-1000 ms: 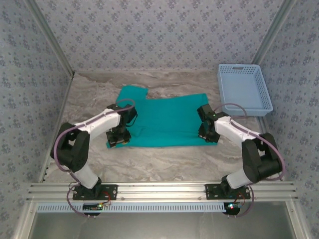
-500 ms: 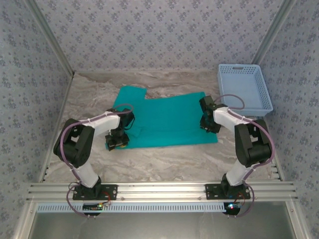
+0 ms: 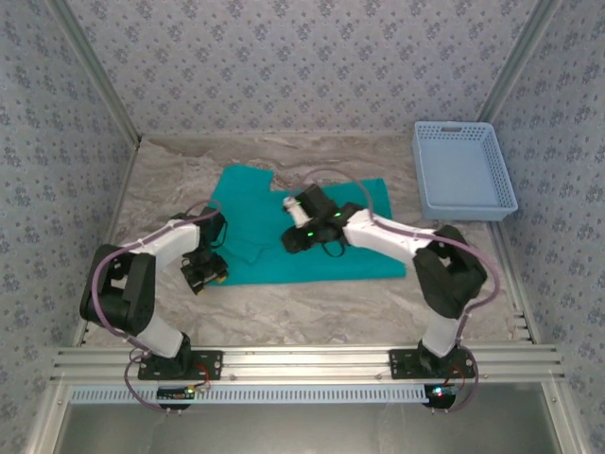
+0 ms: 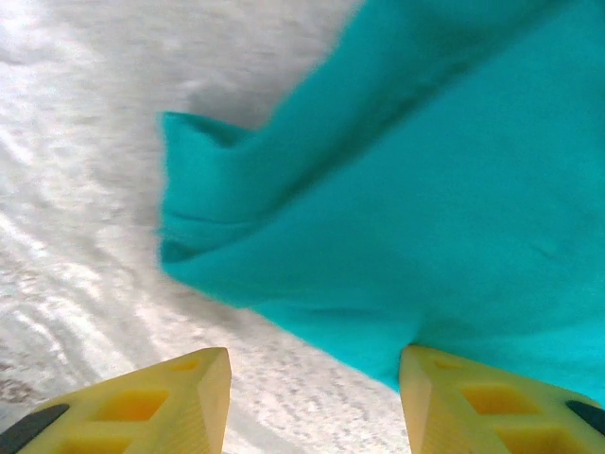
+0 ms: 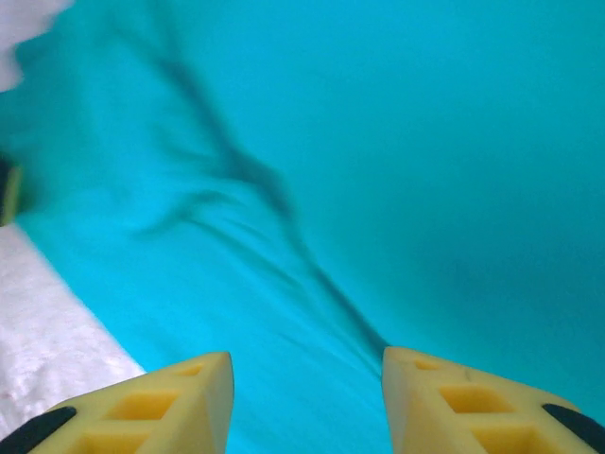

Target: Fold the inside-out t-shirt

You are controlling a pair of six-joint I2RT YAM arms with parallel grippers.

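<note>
Since our right gripper (image 5: pixel 304 355) has let go and swung to the middle of the t-shirt (image 3: pixel 321 257) spread on the table (image 3: pixel 312 303), it and our left gripper (image 4: pixel 314 352) both stand open and empty, ready for a fresh grasp.

The right arm (image 3: pixel 383 234) hides the middle of the shirt (image 3: pixel 284 265); both wrist views blur its folds and crop it.
</note>
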